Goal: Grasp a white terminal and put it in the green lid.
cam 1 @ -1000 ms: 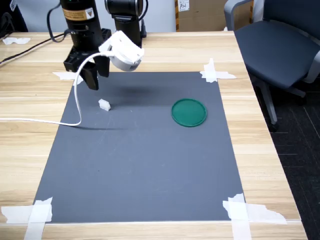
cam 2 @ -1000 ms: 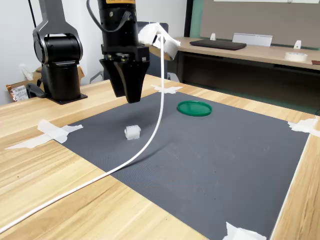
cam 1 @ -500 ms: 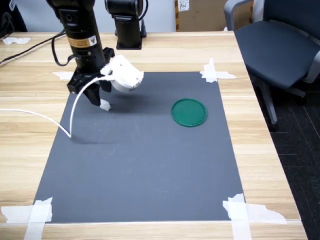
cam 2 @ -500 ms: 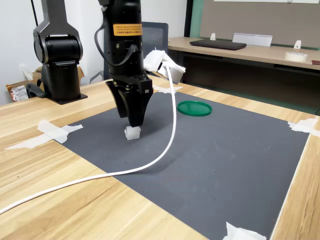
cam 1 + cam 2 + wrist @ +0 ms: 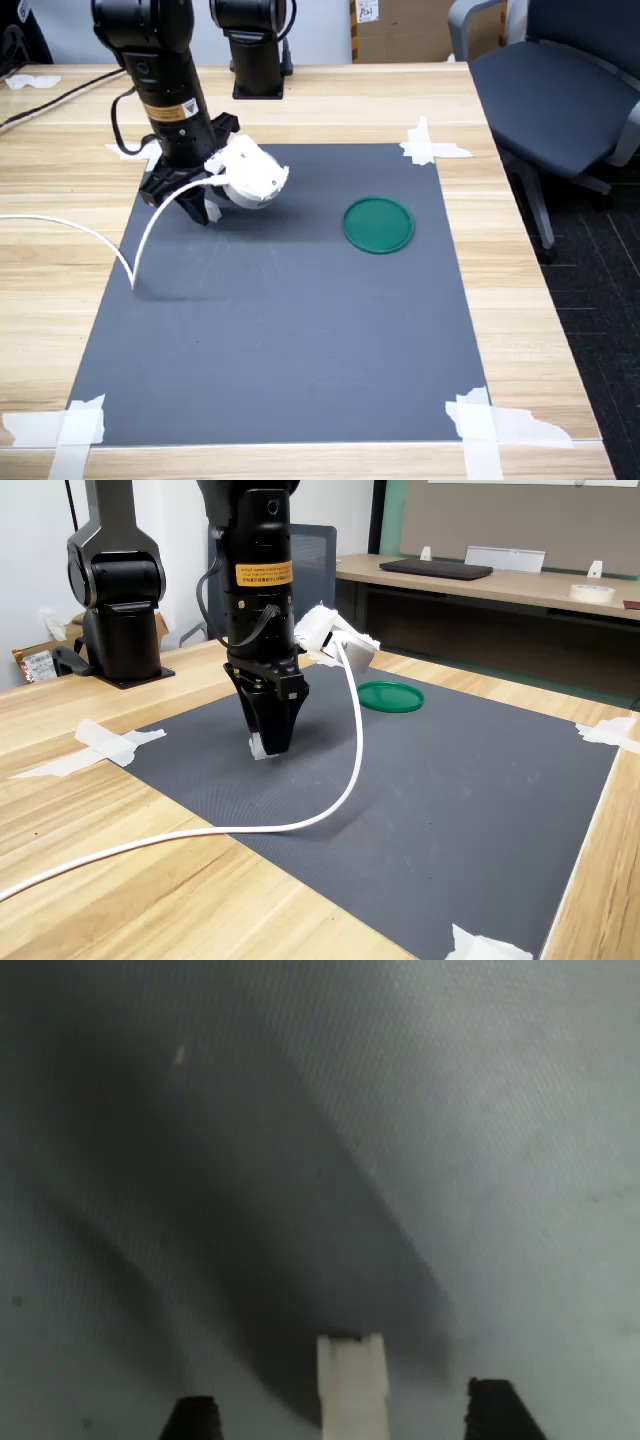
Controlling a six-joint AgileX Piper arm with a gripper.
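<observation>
While the arm stands nearly vertical over the far-left part of the grey mat (image 5: 280, 320), the hand (image 5: 197, 212) is down at mat level with the white terminal (image 5: 350, 1385) between its fingers (image 5: 195, 1418). Wrist view: terminal sits in the middle of the gap, clear space on both sides, fingertips not touching it, so the hand is released and grips nothing. Terminal rests on the mat; in the second exterior view only a sliver of it (image 5: 257, 748) shows at the fingertips. Green lid (image 5: 378, 224) lies flat on the mat, well apart from the terminal, toward the first exterior view's right. White camera housing (image 5: 247, 180) hangs off the wrist, its white cable (image 5: 300, 820) looping down across the mat onto the wooden surface (image 5: 300, 95). Tape strips (image 5: 430, 145) pin the mat corners.
</observation>
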